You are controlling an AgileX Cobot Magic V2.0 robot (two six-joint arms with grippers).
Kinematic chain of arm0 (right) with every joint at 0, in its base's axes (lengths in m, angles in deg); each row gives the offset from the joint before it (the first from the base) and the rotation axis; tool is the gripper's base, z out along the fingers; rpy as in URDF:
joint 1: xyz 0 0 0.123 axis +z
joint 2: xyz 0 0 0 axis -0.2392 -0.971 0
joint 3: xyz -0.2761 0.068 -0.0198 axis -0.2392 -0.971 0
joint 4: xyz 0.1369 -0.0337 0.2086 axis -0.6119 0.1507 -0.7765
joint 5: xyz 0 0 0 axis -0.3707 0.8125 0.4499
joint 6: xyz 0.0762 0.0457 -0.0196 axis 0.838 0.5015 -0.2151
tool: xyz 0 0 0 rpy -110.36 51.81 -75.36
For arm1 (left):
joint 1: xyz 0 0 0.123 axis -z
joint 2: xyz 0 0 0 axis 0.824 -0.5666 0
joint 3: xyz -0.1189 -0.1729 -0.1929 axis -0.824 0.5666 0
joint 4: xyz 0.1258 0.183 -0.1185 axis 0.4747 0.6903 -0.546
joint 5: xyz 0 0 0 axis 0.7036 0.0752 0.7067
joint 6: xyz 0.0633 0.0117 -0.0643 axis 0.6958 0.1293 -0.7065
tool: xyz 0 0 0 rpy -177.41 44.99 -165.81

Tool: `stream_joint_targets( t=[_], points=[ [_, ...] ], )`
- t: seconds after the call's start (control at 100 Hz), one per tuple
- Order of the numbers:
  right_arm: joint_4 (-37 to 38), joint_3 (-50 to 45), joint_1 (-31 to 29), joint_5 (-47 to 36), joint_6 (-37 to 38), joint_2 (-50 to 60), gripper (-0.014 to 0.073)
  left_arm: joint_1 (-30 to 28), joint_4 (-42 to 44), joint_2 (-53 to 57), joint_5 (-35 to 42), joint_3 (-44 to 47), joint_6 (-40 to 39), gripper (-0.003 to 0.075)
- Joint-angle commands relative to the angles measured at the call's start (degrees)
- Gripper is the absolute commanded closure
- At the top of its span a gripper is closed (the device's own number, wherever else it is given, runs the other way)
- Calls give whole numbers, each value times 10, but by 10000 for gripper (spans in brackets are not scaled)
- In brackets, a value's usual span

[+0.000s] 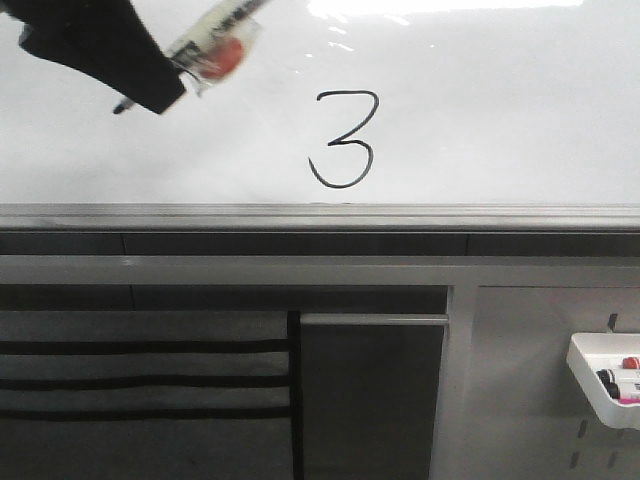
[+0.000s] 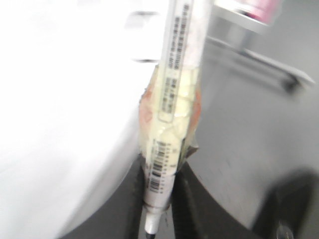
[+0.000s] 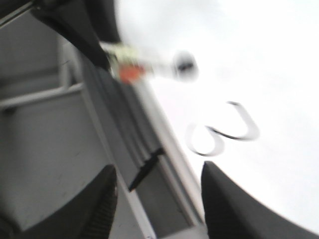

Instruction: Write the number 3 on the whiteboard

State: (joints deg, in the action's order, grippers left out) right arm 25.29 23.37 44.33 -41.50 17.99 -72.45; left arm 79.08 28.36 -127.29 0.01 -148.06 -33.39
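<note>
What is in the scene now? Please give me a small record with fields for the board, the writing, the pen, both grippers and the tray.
board: whiteboard, grey rail along its lower edge
writing: number 3, black, complete, above the rail
pen: marker, left of the 3
left gripper: shut on the marker
right gripper: open, holds nothing
tray: white, lower right, holds markers

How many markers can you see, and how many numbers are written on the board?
Markers held by a hand: 1, the marker in the left hand
Markers lying in the small white tray: 2, one with a red end, one with a black end
Numbers on the whiteboard: 1, the number 3
Total: 4
</note>
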Motion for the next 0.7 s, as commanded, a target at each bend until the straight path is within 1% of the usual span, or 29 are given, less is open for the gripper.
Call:
stream_joint_targets(
  t=[0.0,0.07,0.11,0.13,0.16,0.36,0.69],
  points=[
    [-10,17,-49,-30,45,43,249,-45,-44,14,143,11,-87,738],
    [-11,17,-71,-20,54,58,249,-72,-113,14,242,45,-103,738],
    [-11,17,-74,-10,54,64,249,-80,-151,14,280,58,-103,738],
    [-11,17,-77,-6,54,66,249,-82,-161,14,301,66,-103,738],
    [-11,17,-78,-1,54,67,249,-83,-165,12,313,70,-103,738],
    [-11,16,-78,23,54,64,249,-83,-164,-24,326,74,-103,738],
    [-11,16,-78,27,54,64,249,-83,-164,-35,293,74,-103,738]
  ],
)
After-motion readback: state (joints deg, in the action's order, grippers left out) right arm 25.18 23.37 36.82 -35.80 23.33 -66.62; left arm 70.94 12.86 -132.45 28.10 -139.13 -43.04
